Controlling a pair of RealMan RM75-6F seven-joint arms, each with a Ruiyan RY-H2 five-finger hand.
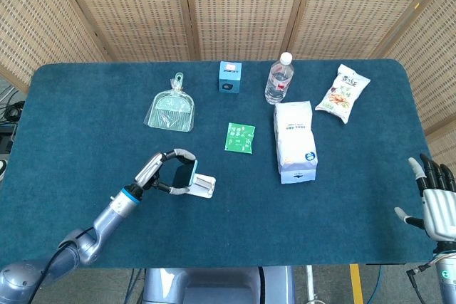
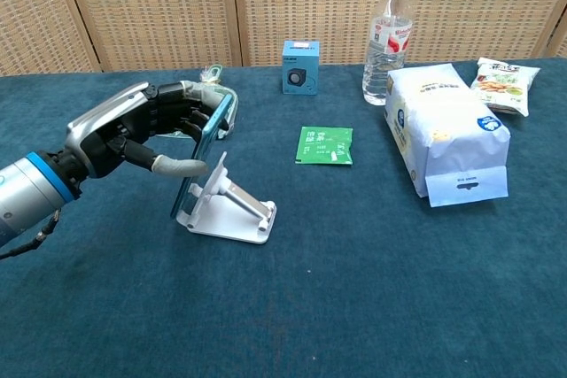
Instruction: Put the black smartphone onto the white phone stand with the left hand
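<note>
My left hand [image 2: 133,130] [image 1: 162,169] grips the black smartphone [image 2: 202,158] [image 1: 182,174], which has a light blue rim and stands nearly upright. The phone leans against the sloped back of the white phone stand [image 2: 232,211] [image 1: 201,186], its lower edge down at the stand's front lip. My fingers hold the phone's far side edge and my thumb its near side edge. My right hand [image 1: 434,201] hovers with its fingers spread at the table's front right edge, holding nothing.
On the blue table [image 2: 354,289] lie a green packet [image 2: 324,145], a white bag [image 2: 447,133], a water bottle [image 2: 387,27], a small blue box [image 2: 301,66], a snack pouch [image 2: 500,73] and a clear dustpan [image 1: 172,109] behind my left hand.
</note>
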